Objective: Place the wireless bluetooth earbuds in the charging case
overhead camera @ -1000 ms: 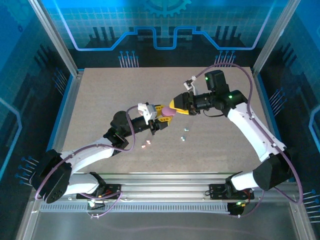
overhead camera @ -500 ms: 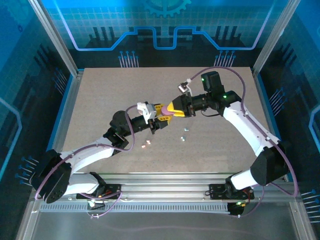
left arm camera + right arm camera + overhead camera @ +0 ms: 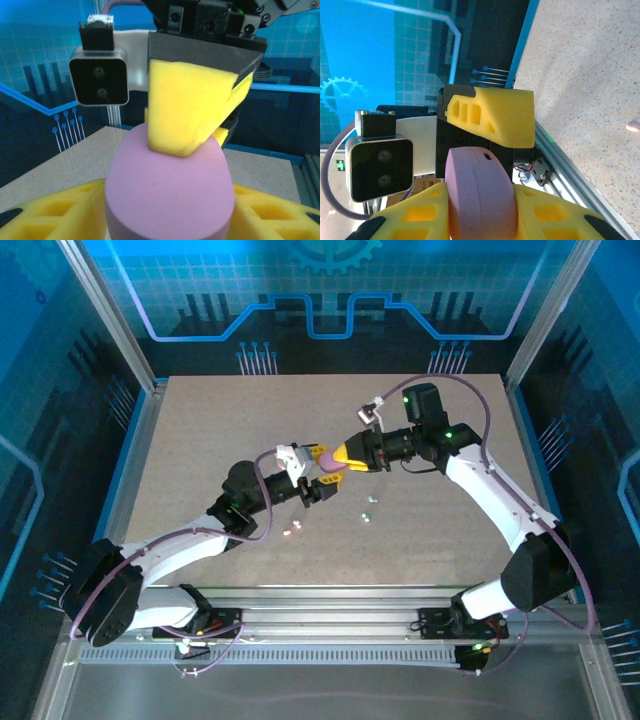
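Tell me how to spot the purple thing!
Look above the middle of the speckled table, where the left gripper and right gripper meet. The purple case sits between their yellow fingers. It is a smooth oval, far bigger than the tiny earbuds lying below.

Left arm (image 3: pixel 180 545), right arm (image 3: pixel 490 485) angled inward, jaws facing head-on

Rear overhead view; opposed wrist close-ups, shared purple case (image 3: pixel 170 200)

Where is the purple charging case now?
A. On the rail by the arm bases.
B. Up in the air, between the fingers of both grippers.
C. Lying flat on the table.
B: the purple charging case sits between yellow fingers of the left gripper and right gripper.
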Tool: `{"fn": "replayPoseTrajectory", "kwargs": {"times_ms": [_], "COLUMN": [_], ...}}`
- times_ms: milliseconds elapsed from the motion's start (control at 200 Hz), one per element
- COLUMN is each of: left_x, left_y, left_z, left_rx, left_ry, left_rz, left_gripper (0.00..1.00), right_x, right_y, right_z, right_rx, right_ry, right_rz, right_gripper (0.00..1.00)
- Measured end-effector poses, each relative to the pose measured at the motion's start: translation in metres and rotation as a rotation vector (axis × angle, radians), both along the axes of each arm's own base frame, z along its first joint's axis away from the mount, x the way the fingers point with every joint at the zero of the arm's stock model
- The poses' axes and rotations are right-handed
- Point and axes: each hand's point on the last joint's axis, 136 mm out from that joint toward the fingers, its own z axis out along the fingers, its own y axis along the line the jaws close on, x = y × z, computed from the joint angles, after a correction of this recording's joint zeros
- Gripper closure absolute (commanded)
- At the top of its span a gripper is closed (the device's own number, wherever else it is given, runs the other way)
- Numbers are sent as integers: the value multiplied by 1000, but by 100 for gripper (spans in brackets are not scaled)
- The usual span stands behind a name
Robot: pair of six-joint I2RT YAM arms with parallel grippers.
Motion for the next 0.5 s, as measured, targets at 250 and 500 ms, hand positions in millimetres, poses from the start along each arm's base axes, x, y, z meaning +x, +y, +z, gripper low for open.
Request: {"fn": "replayPoseTrajectory", "kwargs": {"times_ms": [250,500], "left_x": [-1,0], "left_y": [6,21], "left_z": [-7,6], "left_rx": [62,60], "left_ry": [18,50], "left_rz": [29,107], "left_gripper": [19,1], "right_x": [20,73], "right_y": [-21,-92], "right_z": [-10,-73], "right_rx": [-34,-194], "right_ry": [-46,-8], "right_rz": [-140,-432], "right_gripper": [92,92]}}
